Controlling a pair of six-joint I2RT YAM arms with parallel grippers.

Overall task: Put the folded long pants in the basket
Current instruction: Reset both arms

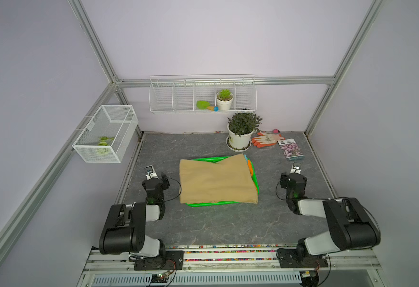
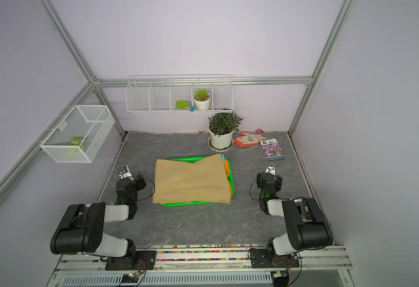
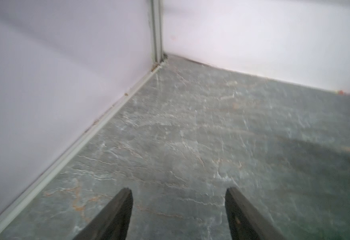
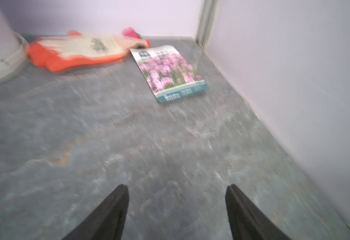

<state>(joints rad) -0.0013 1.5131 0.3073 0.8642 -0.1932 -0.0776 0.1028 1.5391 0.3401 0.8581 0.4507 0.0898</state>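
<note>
The tan folded long pants [image 1: 216,181] [image 2: 191,181] lie on top of a stack in the green basket [image 1: 213,204] [image 2: 186,204], covering most of it and overhanging its left side. Orange pants [image 1: 250,167] [image 2: 227,167] and a teal edge [image 1: 245,157] show at the stack's right side. My left gripper [image 1: 149,171] [image 2: 123,171] [image 3: 179,191] is open over bare table left of the basket. On the basket's right, my right gripper [image 1: 296,167] [image 2: 270,167] [image 4: 177,188] is open over bare table, holding nothing.
A potted plant [image 1: 240,131] stands behind the basket, with orange-and-white gloves [image 1: 267,139] [image 4: 80,49] and a seed packet [image 1: 290,149] [image 4: 170,72] to its right. A white mesh box [image 1: 106,133] hangs on the left wall, a wire rack [image 1: 202,95] on the back wall.
</note>
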